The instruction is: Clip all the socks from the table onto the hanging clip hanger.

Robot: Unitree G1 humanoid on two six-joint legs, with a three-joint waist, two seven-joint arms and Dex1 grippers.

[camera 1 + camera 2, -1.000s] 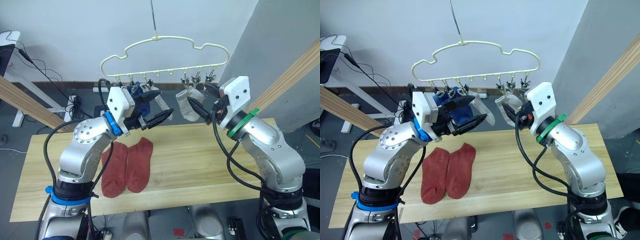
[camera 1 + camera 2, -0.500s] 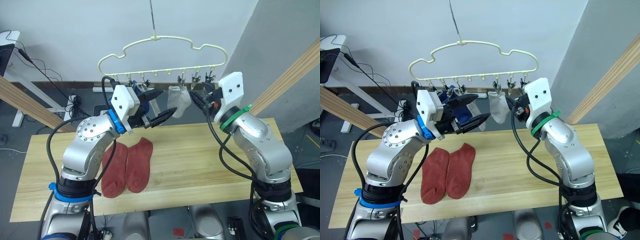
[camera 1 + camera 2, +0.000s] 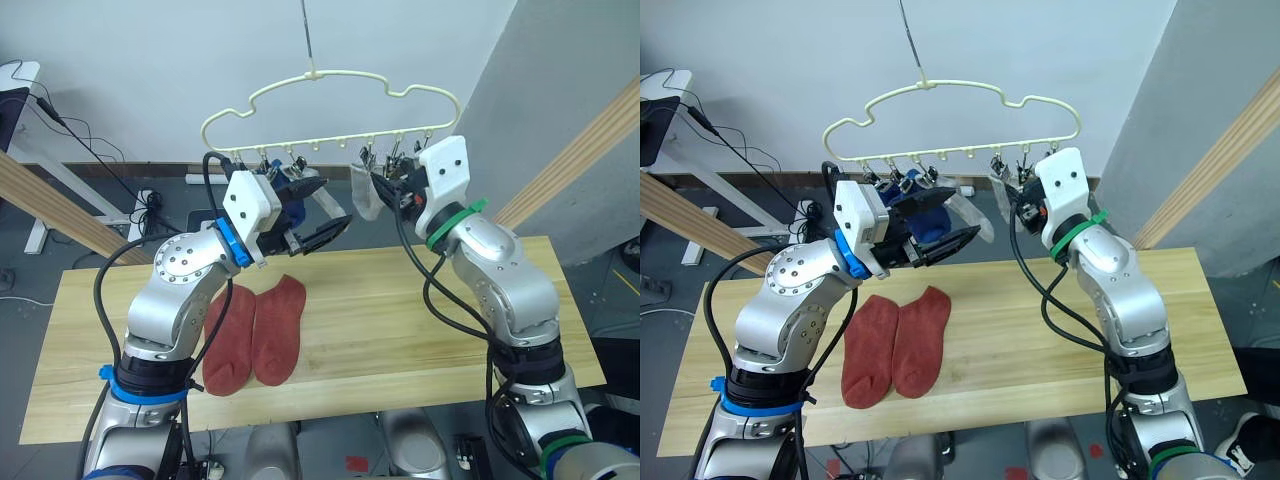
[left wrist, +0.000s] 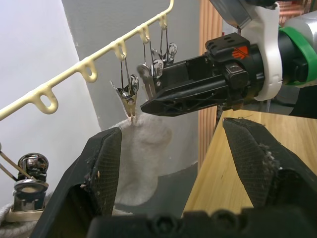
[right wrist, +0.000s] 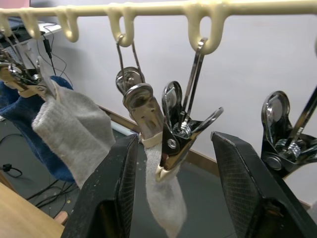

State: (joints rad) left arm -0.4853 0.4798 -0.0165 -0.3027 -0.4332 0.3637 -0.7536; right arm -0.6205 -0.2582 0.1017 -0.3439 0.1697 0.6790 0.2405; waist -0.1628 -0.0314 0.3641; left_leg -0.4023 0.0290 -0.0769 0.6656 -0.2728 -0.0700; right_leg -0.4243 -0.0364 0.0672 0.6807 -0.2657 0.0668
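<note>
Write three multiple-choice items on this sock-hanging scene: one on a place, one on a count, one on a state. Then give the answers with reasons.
1. Where do the rust-red socks lie?
A. On the table, side by side
B. Clipped to the clip hanger
C. In the left gripper

2. How many socks are on the table?
A. None
B. Two
C. Four

3. How does the right gripper stand?
A. Shut on a red sock
B. Open, its fingers either side of a clip holding a grey sock
C. Shut on the hanger's hook

Answers:
1 A, both lie flat on the wood below the left arm.
2 B, just the red pair lies there.
3 B, the right wrist view shows its fingers apart around the clip.
</note>
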